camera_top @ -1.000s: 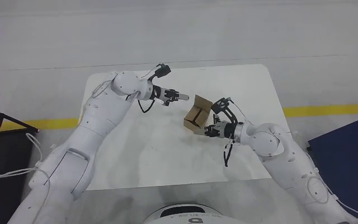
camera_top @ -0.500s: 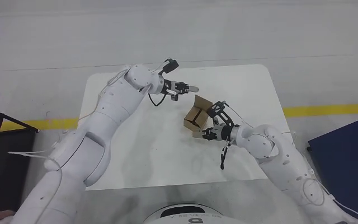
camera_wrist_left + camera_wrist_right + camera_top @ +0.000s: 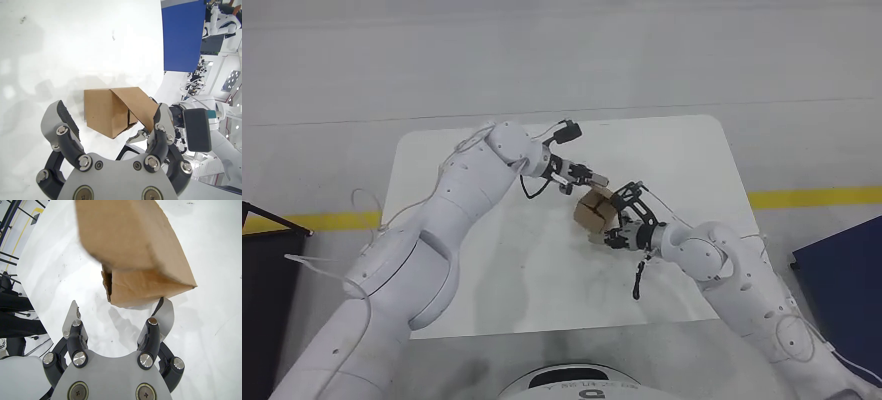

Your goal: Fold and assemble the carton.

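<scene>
Left fingers, right fingers splayed, apparently touching carton

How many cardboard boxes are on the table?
1. The carton sits near the middle of the table, between the left gripper and the right gripper.

Carton: brown cardboard, matt, slightly rough; corrugated core shows at cut edges. Table: white, smooth, matt, w/ dark scuffs. Left gripper & right gripper: brushed-metal finger shells, black matt plastic links, glossy screw heads. Pads: black, rough, rubbery-looking.
</scene>
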`<state>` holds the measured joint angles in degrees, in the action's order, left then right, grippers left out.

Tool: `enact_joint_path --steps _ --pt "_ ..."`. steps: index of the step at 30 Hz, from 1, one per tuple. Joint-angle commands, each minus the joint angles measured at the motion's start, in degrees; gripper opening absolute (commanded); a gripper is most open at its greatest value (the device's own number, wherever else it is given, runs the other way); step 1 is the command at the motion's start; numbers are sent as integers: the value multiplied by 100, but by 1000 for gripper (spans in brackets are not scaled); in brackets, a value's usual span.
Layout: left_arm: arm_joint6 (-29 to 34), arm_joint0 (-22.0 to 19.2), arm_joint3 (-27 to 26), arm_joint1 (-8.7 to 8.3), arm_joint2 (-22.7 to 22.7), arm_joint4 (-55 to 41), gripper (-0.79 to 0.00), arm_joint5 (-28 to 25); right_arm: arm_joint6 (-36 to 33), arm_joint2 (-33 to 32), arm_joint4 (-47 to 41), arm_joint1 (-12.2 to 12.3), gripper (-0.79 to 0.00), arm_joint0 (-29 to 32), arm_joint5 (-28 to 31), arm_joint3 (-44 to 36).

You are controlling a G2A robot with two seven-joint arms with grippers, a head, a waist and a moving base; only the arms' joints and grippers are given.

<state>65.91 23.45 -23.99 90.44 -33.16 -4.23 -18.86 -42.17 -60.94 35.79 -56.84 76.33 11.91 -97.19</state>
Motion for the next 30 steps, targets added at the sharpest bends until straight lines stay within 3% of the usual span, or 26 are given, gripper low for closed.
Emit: enact_joint_path --steps 1,14,17,22,26,30 --pt "-45 27 74 21 30 88 -160 -66 69 -29 -1 -7 -157 -35 -52 87" --pt "35 141 220 154 108 315 -219 -114 399 -726 -283 78 -172 251 -2 130" --pt "34 125 209 176 100 341 -215 -120 396 -1034 -640 128 -145 467 310 22" --pt "36 105 234 199 97 427 -222 -109 36 -1616 -1177 247 -6 862 992 -107" --pt "60 122 256 215 98 488 -206 -103 -164 -1912 -1480 305 -3 1052 1269 -210" --pt "62 145 267 232 80 504 -191 -116 -170 -1827 -915 306 -37 1067 810 -392"
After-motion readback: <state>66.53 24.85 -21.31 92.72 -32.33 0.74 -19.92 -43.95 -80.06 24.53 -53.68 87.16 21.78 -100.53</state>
